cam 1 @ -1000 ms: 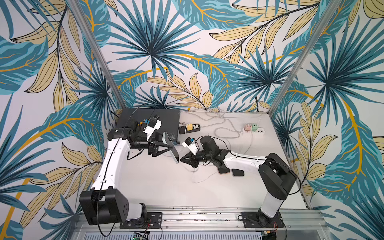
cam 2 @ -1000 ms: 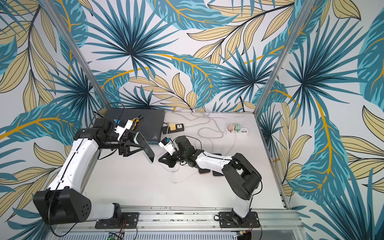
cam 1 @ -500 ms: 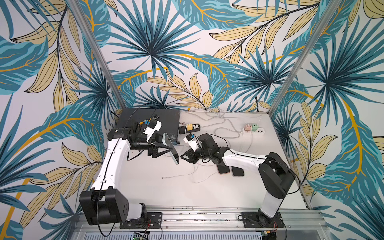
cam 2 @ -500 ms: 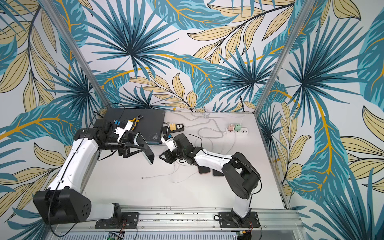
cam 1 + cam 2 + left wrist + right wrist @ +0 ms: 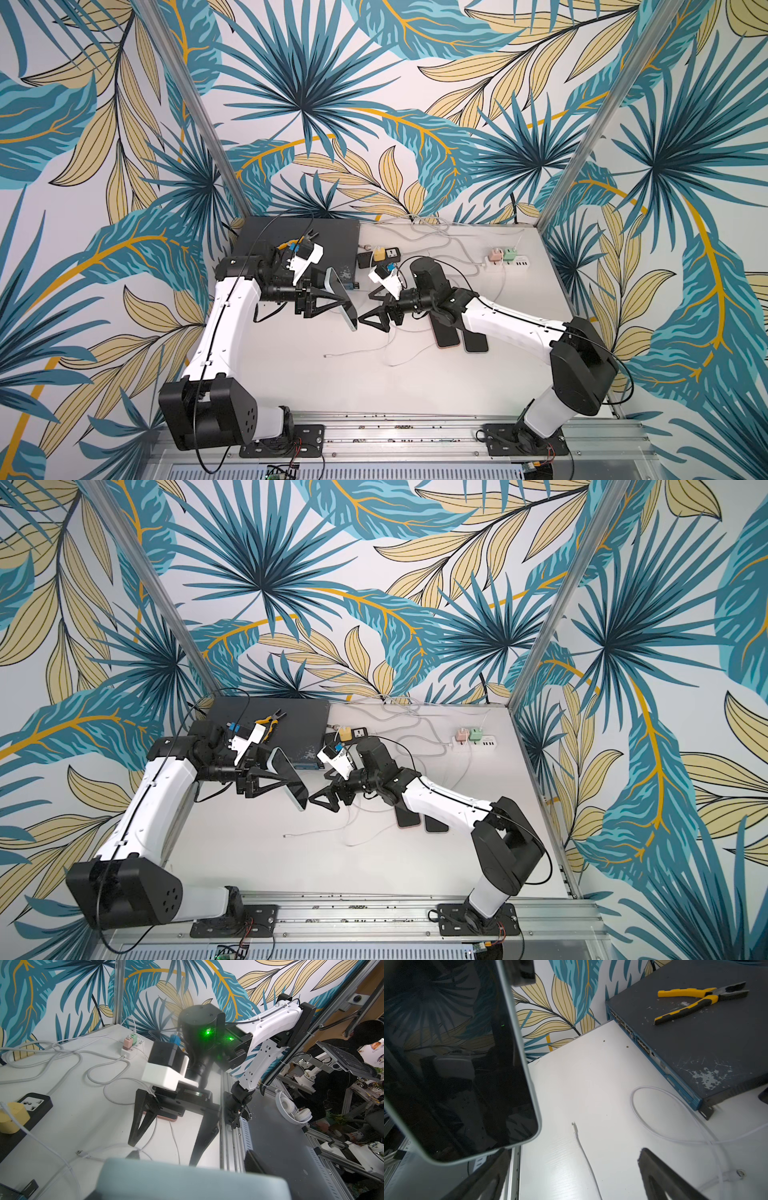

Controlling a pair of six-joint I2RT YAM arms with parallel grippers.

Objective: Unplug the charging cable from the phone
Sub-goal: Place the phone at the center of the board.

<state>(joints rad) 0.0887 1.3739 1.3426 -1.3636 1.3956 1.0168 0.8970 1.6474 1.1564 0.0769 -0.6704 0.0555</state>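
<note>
Both top views: smartphone [image 5: 344,301] tilted above white table [image 5: 332,386], clamped in left gripper [image 5: 334,298]. Empty right gripper [image 5: 365,309] spread wide, just beside smartphone's lower end. White charging cable [image 5: 583,1151] loose on table, plug apart from smartphone.

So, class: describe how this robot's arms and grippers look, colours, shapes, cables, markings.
Both the left arm and right arm have white shell links between chunky black joints, with thin black cables running along them. The left gripper and right gripper carry black, triangular open-frame fingers. Each wrist bears a white bracket with a black camera box. Green lights glow on the right wrist.
</note>
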